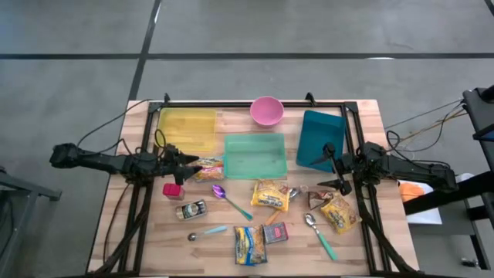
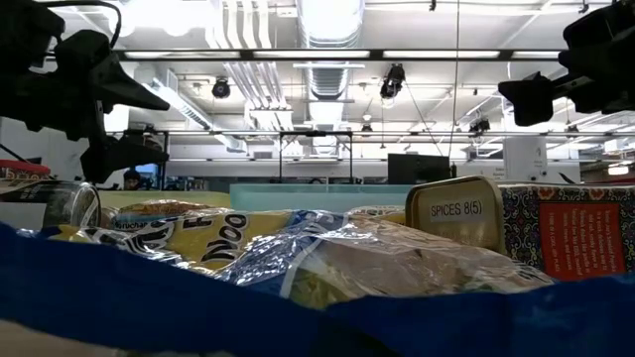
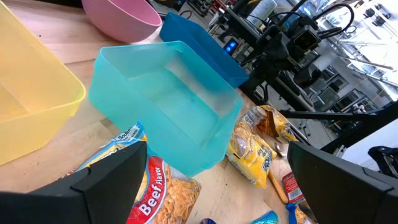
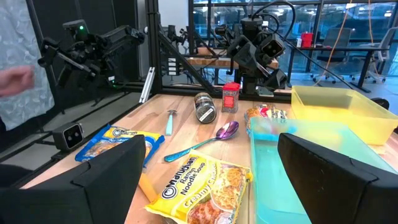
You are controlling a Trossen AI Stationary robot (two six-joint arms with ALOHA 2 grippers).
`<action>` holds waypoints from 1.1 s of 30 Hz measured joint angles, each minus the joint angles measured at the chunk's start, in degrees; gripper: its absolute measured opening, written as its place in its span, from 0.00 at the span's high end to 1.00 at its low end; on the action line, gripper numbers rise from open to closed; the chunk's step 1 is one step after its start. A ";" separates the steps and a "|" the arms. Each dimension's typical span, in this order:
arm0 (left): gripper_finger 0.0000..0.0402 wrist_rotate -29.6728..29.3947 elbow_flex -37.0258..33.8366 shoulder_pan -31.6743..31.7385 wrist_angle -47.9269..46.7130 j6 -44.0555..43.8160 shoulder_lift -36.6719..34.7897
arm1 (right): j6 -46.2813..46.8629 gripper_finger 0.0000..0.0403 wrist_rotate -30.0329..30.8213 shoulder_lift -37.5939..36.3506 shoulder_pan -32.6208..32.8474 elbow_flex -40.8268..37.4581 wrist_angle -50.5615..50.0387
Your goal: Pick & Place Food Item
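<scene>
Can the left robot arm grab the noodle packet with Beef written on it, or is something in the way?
Probably yes. The left gripper hangs open right above the Beef noodle packet, which lies beside the green bin with nothing on top of it.

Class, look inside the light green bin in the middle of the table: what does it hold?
The light green bin looks empty; its bare floor shows through. A beef noodle packet lies outside, at its left corner. Nothing hides its interior.

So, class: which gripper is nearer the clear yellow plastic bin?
Left. The left gripper hangs just off the clear yellow plastic bin's near right corner; the right gripper is across the table, by the blue bin.
</scene>
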 joint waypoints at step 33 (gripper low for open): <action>0.01 -9.57 -0.02 -0.02 0.76 4.43 0.26 | -6.52 0.10 0.02 0.01 -0.01 0.01 0.44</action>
